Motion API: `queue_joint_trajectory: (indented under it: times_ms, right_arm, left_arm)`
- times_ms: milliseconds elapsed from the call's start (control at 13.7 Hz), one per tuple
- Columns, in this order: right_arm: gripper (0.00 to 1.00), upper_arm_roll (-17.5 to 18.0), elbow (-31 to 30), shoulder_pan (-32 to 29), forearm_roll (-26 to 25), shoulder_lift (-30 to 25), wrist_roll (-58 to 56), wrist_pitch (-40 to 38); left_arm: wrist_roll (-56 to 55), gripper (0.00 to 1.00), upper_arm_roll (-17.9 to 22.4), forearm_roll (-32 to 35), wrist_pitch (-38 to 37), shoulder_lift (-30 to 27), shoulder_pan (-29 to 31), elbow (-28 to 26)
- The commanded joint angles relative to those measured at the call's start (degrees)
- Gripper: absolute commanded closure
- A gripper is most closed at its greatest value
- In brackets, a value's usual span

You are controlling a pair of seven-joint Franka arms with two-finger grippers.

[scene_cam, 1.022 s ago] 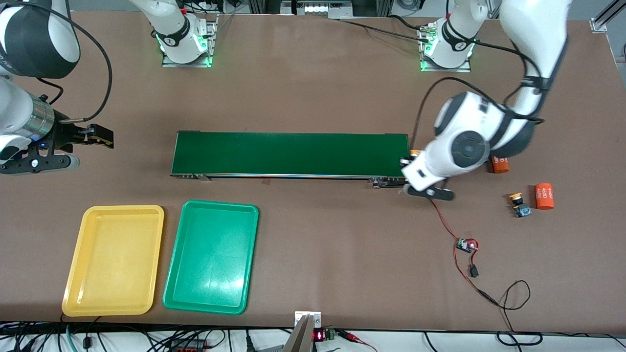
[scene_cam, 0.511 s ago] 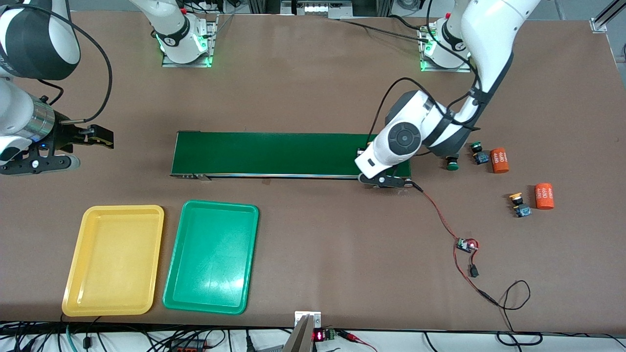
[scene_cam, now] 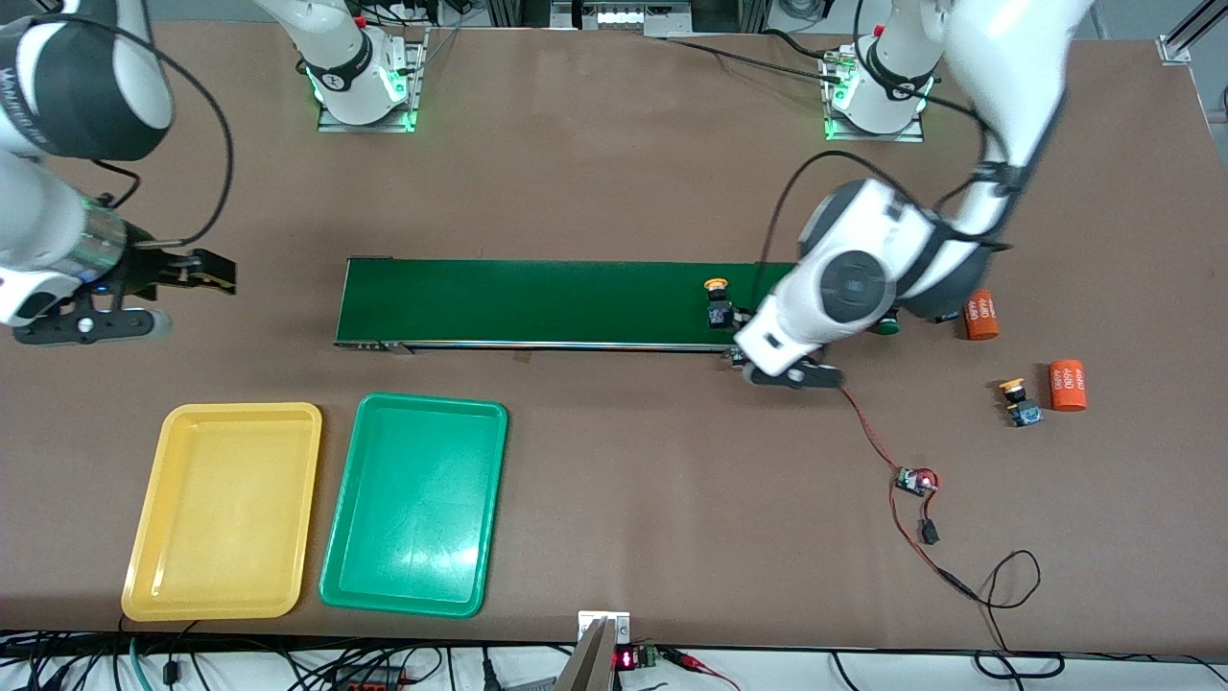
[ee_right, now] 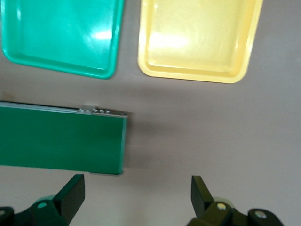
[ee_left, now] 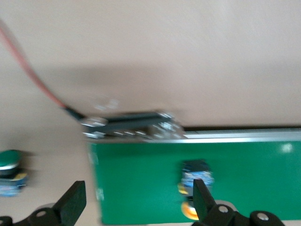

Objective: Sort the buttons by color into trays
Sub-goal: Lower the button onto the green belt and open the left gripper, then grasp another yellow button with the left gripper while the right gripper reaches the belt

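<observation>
- I see the left pincer (ee_left: pixel 136 207), fingers apart and empty, over the conveyor belt (scene_cam: pixel 537 302) end, beside a yellow-capped button (scene_cam: pixel 717 305).
- My right pincer (ee_right: pixel 136 202) moves, fingers apart, near the belt's other end.

The whole table is seen by the front view from high above, facing the arm bases. The conveyor belt (scene_cam: pixel 566 302) is taken as landmark. Its end toward the left arm is looked down on from close above by the left wrist view (ee_left: pixel 197 181). Its other end is shown from higher up by the right wrist view (ee_right: pixel 61 143).
</observation>
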Motion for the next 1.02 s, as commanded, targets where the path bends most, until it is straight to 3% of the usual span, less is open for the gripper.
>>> queue_joint_trajectory:
  times_ms: [0,146,438,657,949]
  right_arm:
    - [0.00,0.25,-1.49,6.19,1.40,-0.71,9.13,2.94]
    - [0.00,0.25,-3.32,9.01,2.90,-0.62,13.35,6.27]
    - [0.00,0.25,-11.58,13.58,4.14,-0.71,16.70,16.38]
    - [0.00,0.52,-16.77,15.42,4.14,-1.41,18.38,21.13]
    - [0.00,0.52,-18.18,16.93,4.14,-0.62,21.55,23.95]
  left_arm:
    - [1.67,0.00,3.47,7.17,-2.39,2.40,4.19,3.23]
    - [2.19,0.00,4.81,12.47,-2.12,4.33,7.17,3.41]
    - [2.20,0.00,5.61,13.90,-0.54,10.92,17.01,8.50]
    - [9.10,0.00,6.39,15.38,8.39,14.00,21.59,9.56]
    - [19.22,0.00,6.66,14.96,16.49,17.35,28.01,6.85]
